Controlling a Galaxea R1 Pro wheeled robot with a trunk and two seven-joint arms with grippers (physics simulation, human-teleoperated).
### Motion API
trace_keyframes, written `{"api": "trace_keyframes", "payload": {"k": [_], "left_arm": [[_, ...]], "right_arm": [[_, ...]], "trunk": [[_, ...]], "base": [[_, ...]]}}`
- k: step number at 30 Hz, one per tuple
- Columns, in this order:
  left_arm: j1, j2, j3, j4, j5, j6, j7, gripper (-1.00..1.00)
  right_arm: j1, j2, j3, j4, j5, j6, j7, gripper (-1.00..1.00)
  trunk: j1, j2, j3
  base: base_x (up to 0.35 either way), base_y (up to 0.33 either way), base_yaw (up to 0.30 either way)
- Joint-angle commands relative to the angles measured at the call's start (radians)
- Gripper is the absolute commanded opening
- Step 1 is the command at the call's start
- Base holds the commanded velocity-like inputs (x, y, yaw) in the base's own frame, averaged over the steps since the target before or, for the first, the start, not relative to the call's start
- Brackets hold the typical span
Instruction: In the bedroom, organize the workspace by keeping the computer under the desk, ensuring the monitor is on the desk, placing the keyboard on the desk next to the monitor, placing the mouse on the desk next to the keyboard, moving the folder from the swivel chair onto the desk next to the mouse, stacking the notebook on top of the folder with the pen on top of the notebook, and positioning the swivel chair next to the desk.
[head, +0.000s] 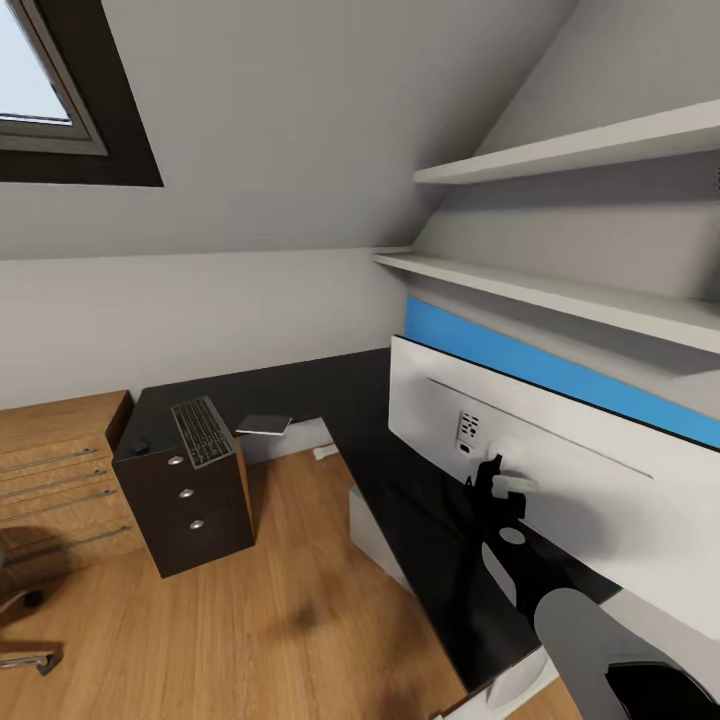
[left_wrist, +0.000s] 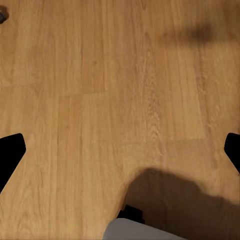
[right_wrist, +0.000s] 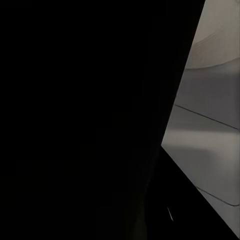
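From the head view I see the dark L-shaped desk (head: 330, 385) running along the wall under the sloped ceiling, and I place everything against it. The monitor (head: 560, 470) stands on the desk's near wing with its white back toward me, a blue strip showing above its top edge. My right gripper (head: 497, 480) is up against the monitor's back at its mount; I cannot tell how its jaws stand, and the right wrist view is mostly black. The keyboard (head: 203, 431) lies on the desk's far end above the drawers (head: 187, 495), with the mouse (head: 137, 446) just beside it at the corner. A flat grey folder (head: 264, 425) lies on the desk near the keyboard's other side. My left gripper (left_wrist: 120, 150) hangs over bare wood floor (left_wrist: 100, 100), jaws wide
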Motion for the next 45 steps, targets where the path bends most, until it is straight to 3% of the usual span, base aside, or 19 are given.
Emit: {"api": "trace_keyframes", "payload": {"k": [1,19,45], "left_arm": [[-0.001,-0.001,0.002,0.0,0.008,-0.005,-0.002,1.0],[-0.001,-0.001,0.002,0.0,0.009,-0.005,0.001,1.0],[-0.001,0.001,0.002,0.0,0.009,-0.003,0.001,1.0]], "right_arm": [[-0.001,-0.001,0.007,-0.001,-0.002,-0.005,-0.004,-1.0],[-0.002,0.001,0.009,-0.001,-0.001,-0.005,-0.002,-1.0],[-0.001,0.001,0.01,-0.001,-0.002,-0.004,0.001,-1.0]], "trunk": [[0.0,-0.001,-0.001],[0.0,-0.001,0.004],[0.0,-0.001,0.031]], "base": [[0.0,-0.118,0.0],[0.0,-0.058,0.003],[0.0,0.0,0.187]]}}
